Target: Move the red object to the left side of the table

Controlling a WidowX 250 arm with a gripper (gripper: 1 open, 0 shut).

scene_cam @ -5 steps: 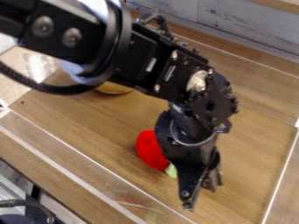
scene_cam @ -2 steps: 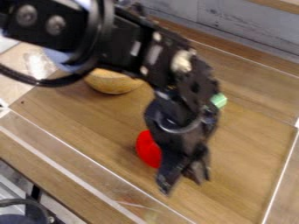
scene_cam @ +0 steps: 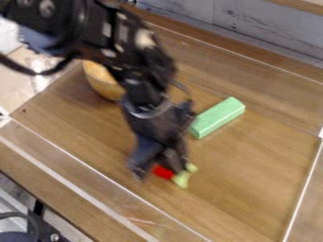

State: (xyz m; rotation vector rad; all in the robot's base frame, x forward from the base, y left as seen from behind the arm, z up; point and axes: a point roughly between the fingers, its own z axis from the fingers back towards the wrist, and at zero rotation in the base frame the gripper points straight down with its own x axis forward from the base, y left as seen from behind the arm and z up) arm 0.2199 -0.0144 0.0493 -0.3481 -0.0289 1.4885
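The red object [scene_cam: 165, 173] lies on the brown wooden table [scene_cam: 259, 184] near the front middle. Only a small red patch of it shows, with its pale green stem [scene_cam: 187, 176] sticking out to the right. My gripper [scene_cam: 147, 170] points steeply down with its tips at the table surface, right against the left side of the red object and covering most of it. The fingers are blurred by motion and look spread apart. I cannot tell whether the red object is pinched between them or only touched.
A light green rectangular block [scene_cam: 216, 118] lies to the right behind the arm. A wooden bowl [scene_cam: 101, 83] sits at the back left, partly behind the arm. Low clear acrylic walls [scene_cam: 76, 203] edge the table.
The arm has swung left across the table, and the gripper tips have gone from the right of the red object to its left side. The red object has stayed about where it was.
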